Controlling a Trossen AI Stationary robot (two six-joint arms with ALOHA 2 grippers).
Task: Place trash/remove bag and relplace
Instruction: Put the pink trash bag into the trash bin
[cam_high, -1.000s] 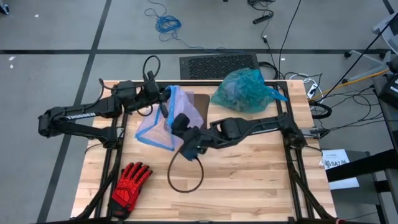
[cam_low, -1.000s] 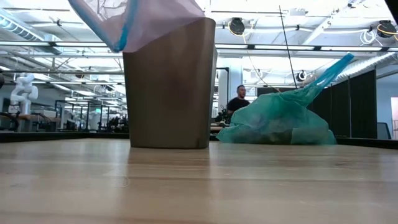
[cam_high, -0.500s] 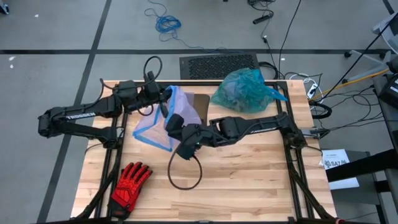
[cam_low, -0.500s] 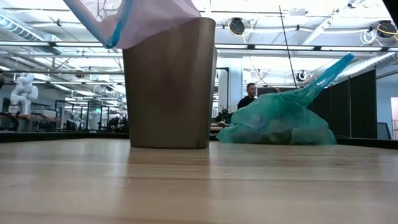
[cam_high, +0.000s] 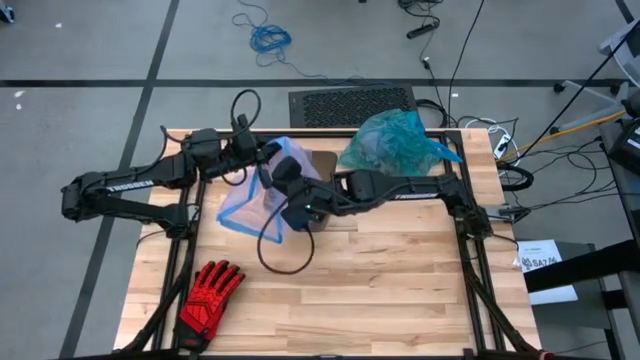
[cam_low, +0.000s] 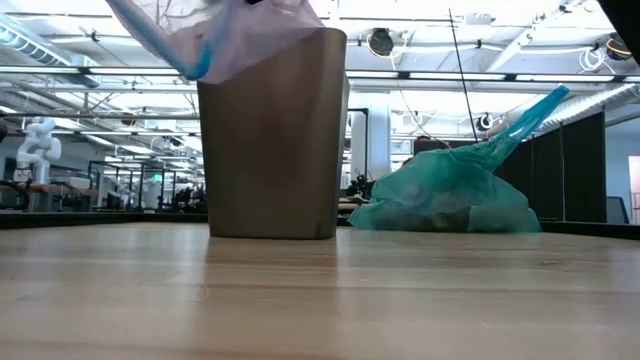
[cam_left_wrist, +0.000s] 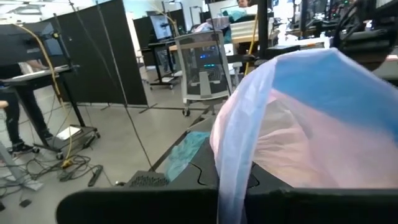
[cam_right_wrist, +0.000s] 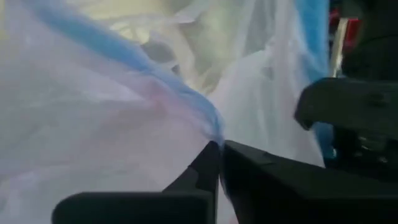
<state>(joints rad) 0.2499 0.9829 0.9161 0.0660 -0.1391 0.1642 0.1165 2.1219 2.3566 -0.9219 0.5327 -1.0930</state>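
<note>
A pale lilac translucent bag with a blue rim is held up between both grippers, over the top of the brown bin. My left gripper is shut on its far-left side. My right gripper is shut on the rim nearer the table's middle. The teal-green bag, knotted and full, lies on its side on the table at the far right. The trash is hidden from view. My left gripper reaches in level from the table's left and has the lilac bag's blue rim. The rim runs down behind the gripper's own body, which hides the contact. The bag billows out beyond it, lifted off the table. My right gripper pinches a gathered fold of the blue rim between its two fingertips. It slants down from the table's right. How many layers it has cannot be seen. The film spreads slack beyond the fingers, clear of the table.
A red-and-black glove lies near the front left corner. A dark cable loop from the right arm hangs over the table's middle. Bare wood stretches across the near right. In the low view the room lies beyond the far edge.
My right gripper has gone toward the table's far-left, in to the lilac bag, and has shut on its rim. The cable loop has swung along with it. The bag's near edge has been drawn in a little. The left arm has kept still.
</note>
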